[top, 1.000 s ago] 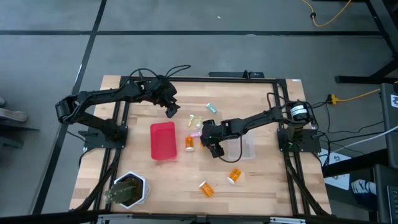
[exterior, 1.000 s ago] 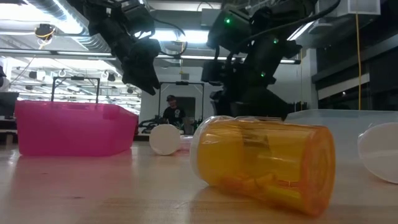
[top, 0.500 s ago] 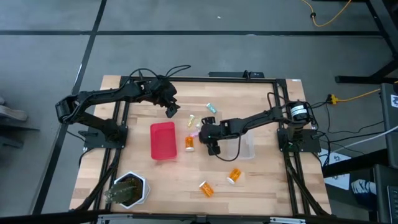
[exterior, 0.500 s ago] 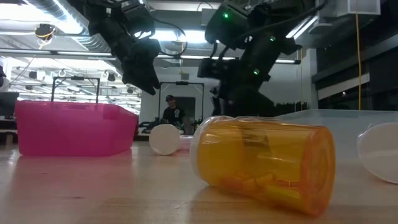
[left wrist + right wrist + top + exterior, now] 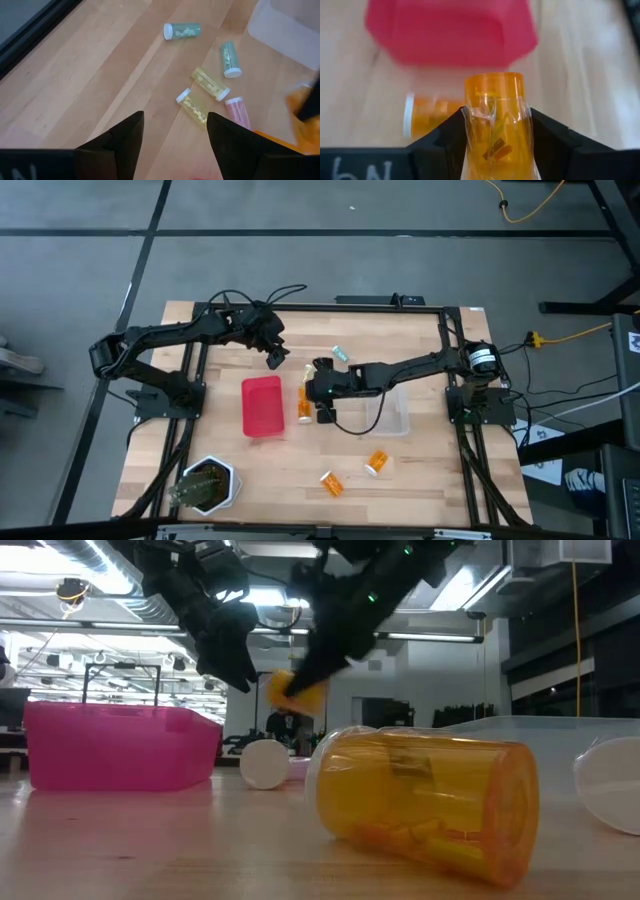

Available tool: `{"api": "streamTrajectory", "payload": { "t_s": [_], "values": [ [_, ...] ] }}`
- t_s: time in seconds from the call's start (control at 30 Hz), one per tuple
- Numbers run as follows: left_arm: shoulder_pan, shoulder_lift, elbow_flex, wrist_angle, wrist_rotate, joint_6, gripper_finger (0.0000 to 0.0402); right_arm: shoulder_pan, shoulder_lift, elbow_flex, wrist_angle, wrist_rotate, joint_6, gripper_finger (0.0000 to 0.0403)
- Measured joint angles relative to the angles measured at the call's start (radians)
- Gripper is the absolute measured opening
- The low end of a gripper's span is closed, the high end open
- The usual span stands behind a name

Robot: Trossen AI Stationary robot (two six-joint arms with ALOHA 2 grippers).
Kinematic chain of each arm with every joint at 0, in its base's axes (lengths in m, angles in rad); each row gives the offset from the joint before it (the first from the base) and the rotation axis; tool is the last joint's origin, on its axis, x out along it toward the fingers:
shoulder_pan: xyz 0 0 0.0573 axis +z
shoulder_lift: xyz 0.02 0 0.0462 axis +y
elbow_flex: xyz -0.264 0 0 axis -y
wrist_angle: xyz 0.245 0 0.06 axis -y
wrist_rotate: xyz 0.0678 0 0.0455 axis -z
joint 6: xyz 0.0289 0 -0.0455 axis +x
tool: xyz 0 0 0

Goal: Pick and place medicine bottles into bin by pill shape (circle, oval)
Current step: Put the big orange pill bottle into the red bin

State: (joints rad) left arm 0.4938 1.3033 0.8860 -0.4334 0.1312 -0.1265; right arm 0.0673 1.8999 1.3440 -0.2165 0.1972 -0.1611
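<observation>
My right gripper (image 5: 309, 393) is shut on an orange bottle (image 5: 495, 112) in the air between the pink bin (image 5: 262, 406) and the clear bin (image 5: 388, 412). Another orange bottle (image 5: 305, 415) lies on its side on the table just beneath it. Two more orange bottles (image 5: 332, 483) (image 5: 377, 463) lie near the front edge. Several small teal, yellow and pink vials (image 5: 211, 84) lie on their sides beyond the pink bin. My left gripper (image 5: 275, 358) is open and empty above the table, on the far side of the pink bin. My right gripper pinches the orange bottle's round wall (image 5: 472, 135) between its two fingers (image 5: 547, 137). The bottle lies along the fingers, its end sticking out past the fingertips. It is lifted clear of the table and tilted (image 5: 297, 692).
A white hexagonal pot (image 5: 208, 485) with dark contents stands at the front left corner. In the low view a large orange bottle (image 5: 425, 802) lies close in front. A person stands in the room behind the table.
My right gripper has moved from the clear bin's left edge toward the table's left and a little toward the far edge, nearing the pink bin. The orange bottle in its fingers now shows lifted clear in the low view.
</observation>
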Motion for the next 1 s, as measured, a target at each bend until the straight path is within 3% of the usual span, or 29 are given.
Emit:
{"api": "streamTrajectory", "payload": {
  "t_s": [0.33, 0.63, 1.0],
  "values": [
    [0.000, 0.000, 0.000, 0.000, 0.000, 0.000, 0.0212, 0.001, 0.059, 0.002, 0.478, -0.301, -0.052, 0.0180],
    [0.000, 0.000, 0.000, 0.001, 0.000, 0.008, 0.0212, -0.005, 0.195, 0.018, 0.757, -0.323, -0.044, 0.0180],
    [0.000, 0.000, 0.000, 0.000, 0.004, 0.009, 0.0212, -0.016, 0.344, 0.178, 0.759, -0.322, 0.050, 0.0183]
  ]
}}
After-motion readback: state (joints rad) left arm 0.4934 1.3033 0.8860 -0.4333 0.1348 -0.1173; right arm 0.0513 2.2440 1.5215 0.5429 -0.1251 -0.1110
